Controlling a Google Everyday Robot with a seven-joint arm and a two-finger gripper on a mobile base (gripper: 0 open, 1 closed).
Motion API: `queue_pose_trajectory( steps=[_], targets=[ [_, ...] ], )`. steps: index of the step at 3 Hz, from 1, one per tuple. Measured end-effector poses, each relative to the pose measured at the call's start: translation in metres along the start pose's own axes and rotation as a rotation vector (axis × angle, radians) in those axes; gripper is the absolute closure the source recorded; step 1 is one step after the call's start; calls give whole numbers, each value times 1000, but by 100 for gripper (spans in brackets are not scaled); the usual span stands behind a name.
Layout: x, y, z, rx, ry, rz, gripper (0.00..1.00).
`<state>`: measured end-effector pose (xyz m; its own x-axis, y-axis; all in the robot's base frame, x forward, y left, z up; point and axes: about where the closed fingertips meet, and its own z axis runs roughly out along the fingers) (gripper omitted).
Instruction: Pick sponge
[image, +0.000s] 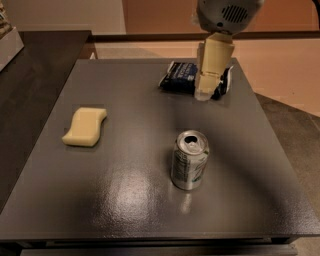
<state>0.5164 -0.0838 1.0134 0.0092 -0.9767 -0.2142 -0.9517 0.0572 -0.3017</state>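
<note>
- On the left half of the dark worktop the sponge lies flat, with bare surface all round it and nothing touching it.
- Its long axis runs near to far, with the far end leaning slightly right; the wavy sides face left and right.
- The end effector hangs over the far right part of the worktop, pointing down in front of a dark blue packet. It carries nothing, and I cannot tell from this angle whether it is set wide or narrow.
- From the end effector the sponge lies well apart, to the left and somewhat nearer.
- An opened drink can stands near the middle right, nearer than a straight line between the two, so it looks unlikely to obstruct.
- I judge the coming move to be a leftward, nearward reach, then closing across the short width of the sponge.
</note>
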Motion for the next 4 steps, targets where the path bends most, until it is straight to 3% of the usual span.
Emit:
queue_pose_trajectory(
  steps=[1,2,4],
  targets=[
    [-41,-8,20,4,26,-136,0],
    [-67,-6,52,5,70,-282,0],
    [-107,5,115,-45,80,-574,0]
  ],
)
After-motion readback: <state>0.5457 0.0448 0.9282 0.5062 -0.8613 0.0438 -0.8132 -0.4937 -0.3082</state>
